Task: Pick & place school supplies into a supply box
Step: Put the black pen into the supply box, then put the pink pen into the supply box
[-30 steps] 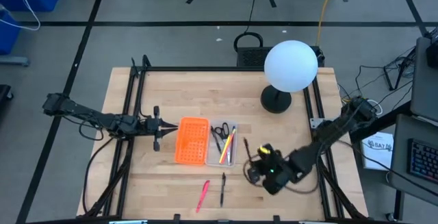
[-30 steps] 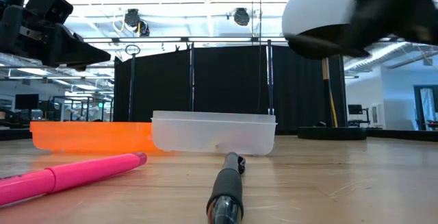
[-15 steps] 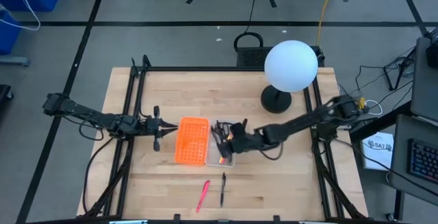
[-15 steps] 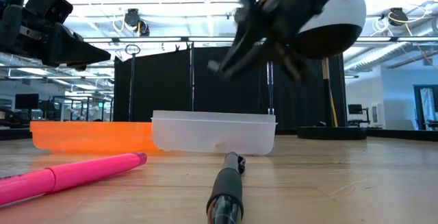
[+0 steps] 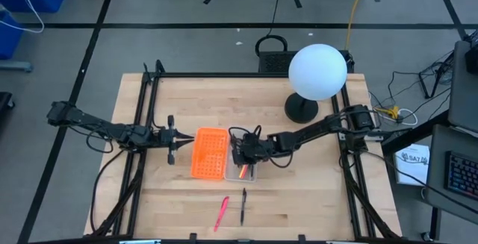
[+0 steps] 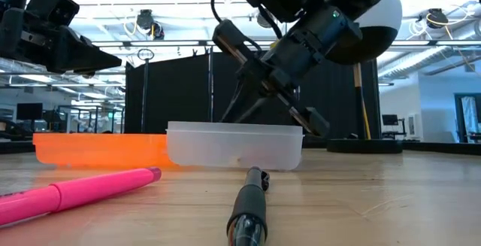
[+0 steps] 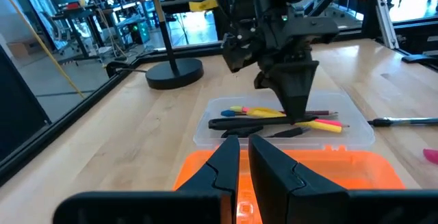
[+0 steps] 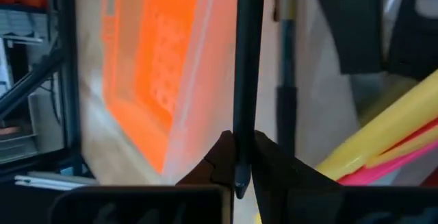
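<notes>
Your right gripper is over the clear box, tilted down into it, its fingers pinched on a thin black pen. In the right wrist view the pen runs straight out between the fingertips, above the box floor; whether its far end touches the floor you cannot tell. The low view shows the same gripper angled steeply just above the box's rim.

Inside the box lie yellow pencils, a pink one, more black pens and the scissors, whose handles are nearest the lamp.

The orange tray sits touching the box on the side away from the lamp. Your left gripper hovers just beyond the tray's far side from the box, fingers nearly closed with a thin gap and nothing between them.

Still on the table, on the side of the box opposite the lamp: a pink marker and a black pen, side by side but apart.
</notes>
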`<action>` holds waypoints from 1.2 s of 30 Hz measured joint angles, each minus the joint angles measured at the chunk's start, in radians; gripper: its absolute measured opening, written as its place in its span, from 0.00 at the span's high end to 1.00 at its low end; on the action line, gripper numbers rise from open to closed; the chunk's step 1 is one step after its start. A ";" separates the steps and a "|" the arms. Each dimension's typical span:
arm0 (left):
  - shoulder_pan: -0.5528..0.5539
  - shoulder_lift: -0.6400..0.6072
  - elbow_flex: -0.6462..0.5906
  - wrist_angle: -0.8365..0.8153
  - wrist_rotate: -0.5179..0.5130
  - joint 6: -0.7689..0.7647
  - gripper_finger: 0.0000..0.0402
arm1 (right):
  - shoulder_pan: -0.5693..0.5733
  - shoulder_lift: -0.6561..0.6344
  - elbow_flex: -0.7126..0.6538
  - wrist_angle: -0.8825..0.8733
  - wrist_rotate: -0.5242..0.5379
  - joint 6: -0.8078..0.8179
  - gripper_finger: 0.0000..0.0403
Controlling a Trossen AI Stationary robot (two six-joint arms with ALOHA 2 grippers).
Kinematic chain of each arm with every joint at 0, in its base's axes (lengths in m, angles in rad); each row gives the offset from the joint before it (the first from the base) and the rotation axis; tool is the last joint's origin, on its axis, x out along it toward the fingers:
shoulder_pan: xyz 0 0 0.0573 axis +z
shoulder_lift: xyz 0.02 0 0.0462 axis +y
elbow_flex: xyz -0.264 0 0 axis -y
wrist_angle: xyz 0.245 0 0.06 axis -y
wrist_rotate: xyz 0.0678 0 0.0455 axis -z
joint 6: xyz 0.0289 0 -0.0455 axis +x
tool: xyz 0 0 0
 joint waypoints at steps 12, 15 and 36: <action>0.000 0.000 0.000 -0.023 0.000 -0.012 0.90 | -0.004 0.002 0.000 -0.004 0.002 0.003 0.76; 0.000 0.000 0.000 -0.023 0.000 -0.012 0.90 | -0.004 -0.001 0.000 0.009 -0.004 -0.015 0.76; 0.000 0.000 0.000 -0.046 0.000 0.011 0.90 | 0.038 -0.856 -0.431 -0.003 0.183 -1.296 0.98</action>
